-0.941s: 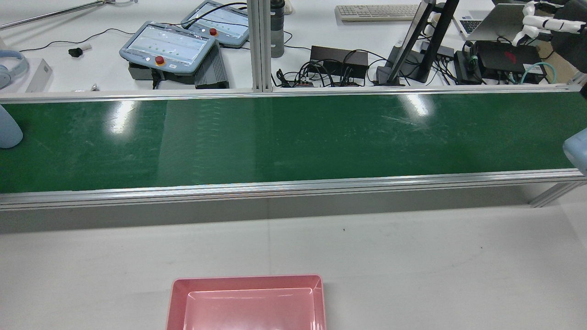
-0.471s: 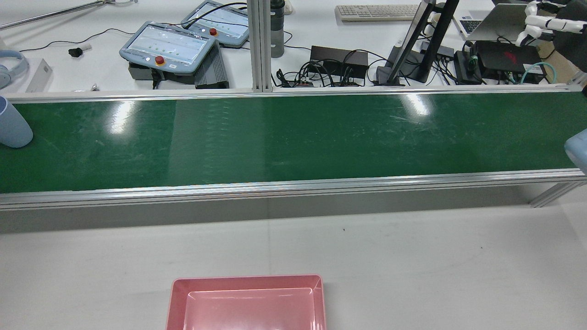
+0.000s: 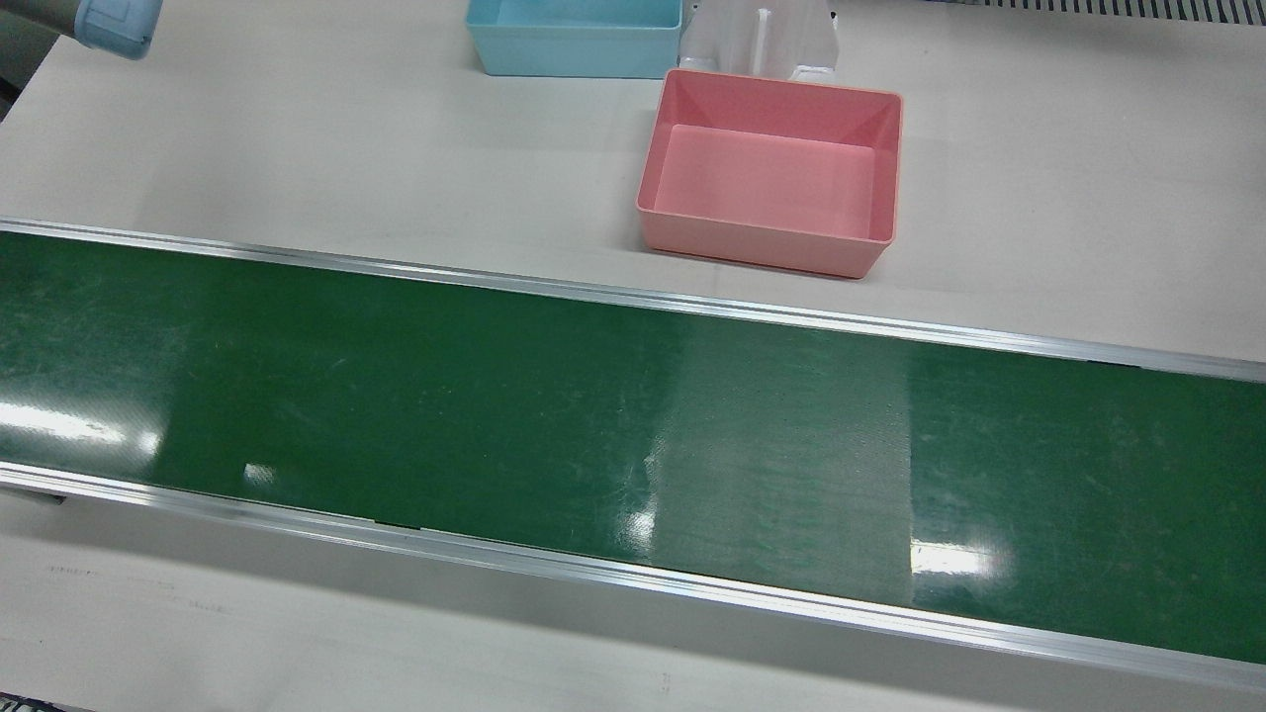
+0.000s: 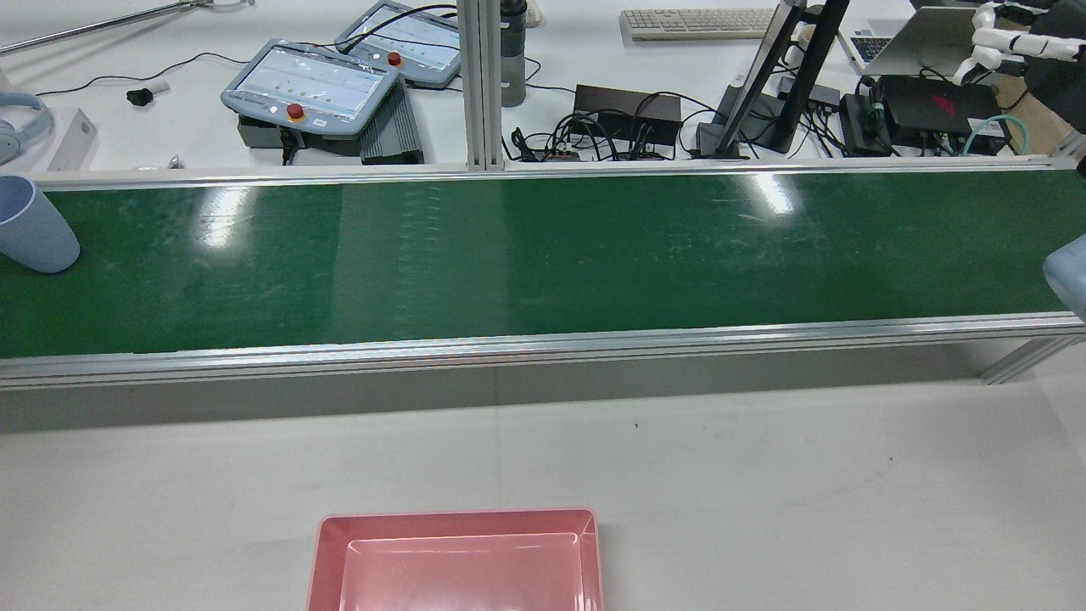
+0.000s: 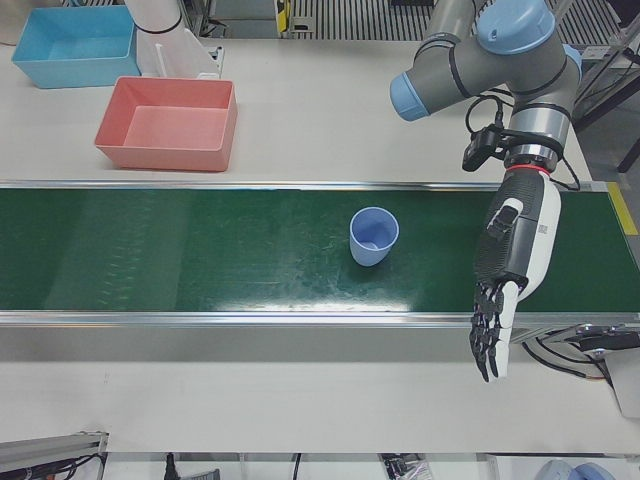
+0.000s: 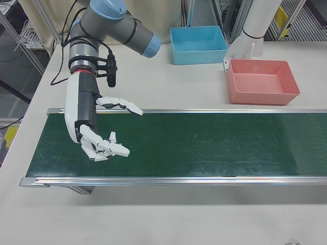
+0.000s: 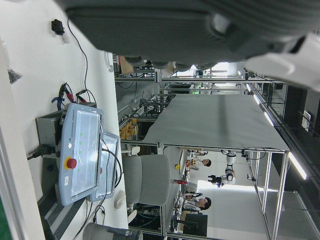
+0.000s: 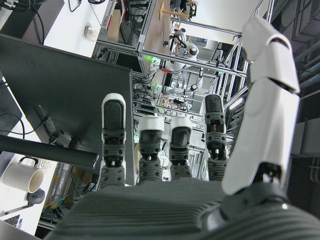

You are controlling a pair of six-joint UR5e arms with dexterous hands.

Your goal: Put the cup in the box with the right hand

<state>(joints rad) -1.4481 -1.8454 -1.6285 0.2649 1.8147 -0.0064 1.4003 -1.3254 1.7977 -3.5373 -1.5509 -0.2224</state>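
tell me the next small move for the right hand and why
Probably hold the open right hand where it hangs above the green belt rather than reach. The blue cup stands upright on the belt in the half before the left hand, well away from the right hand, and it does not show in the right-front view. The pink box is empty.

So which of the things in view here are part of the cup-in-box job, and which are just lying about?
Part of the job:
- blue cup, upright on the green belt
- pink box, empty
- right hand, open above the belt

Lying about:
- blue box
- left hand, open, idle
- teach pendants, keyboard, cables on the desk behind
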